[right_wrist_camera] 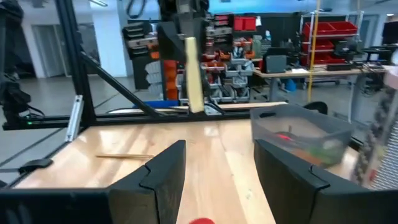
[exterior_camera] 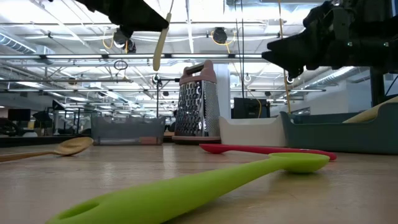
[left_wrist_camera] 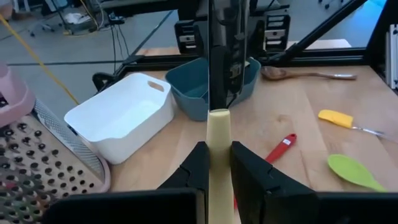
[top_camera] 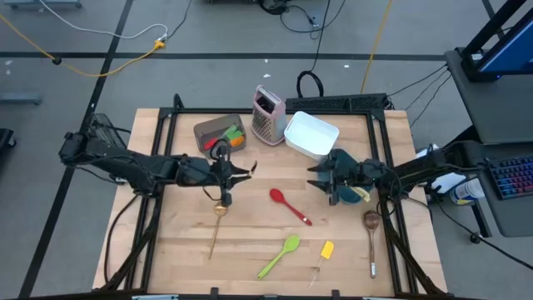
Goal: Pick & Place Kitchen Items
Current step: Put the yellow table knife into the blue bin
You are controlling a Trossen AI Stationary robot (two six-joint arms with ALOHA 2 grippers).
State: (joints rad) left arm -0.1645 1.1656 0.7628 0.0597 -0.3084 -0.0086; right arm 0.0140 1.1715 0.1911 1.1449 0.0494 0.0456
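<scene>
My left gripper (top_camera: 240, 171) hangs high over the table's left middle and is shut on a cream-handled knife (exterior_camera: 160, 45). Its blade is hidden. My right gripper (top_camera: 318, 177) is open and empty, above the table right of centre, beside the teal container (top_camera: 354, 196). On the table lie a red spoon (top_camera: 290, 206), a green spoon (top_camera: 279, 256), a yellow mini spatula (top_camera: 326, 251), a wooden spoon (top_camera: 371, 227) and a gold spoon (top_camera: 217, 223). The grey container (top_camera: 218, 133) holds red, green and orange utensils. My left gripper pinches the knife's cream handle (left_wrist_camera: 217, 163) between its two fingers (left_wrist_camera: 194, 168). The handle runs across the fingers and sticks out below their tips. Its free end (exterior_camera: 157, 65) hangs below the gripper, a little tilted and well clear of the table.
A metal box grater with pink trim (top_camera: 268, 115) stands at the back between the grey container and a white container (top_camera: 311, 135). Something yellow (top_camera: 364, 193) lies in the teal container under my right arm. Black frame rails run along the table's sides.
</scene>
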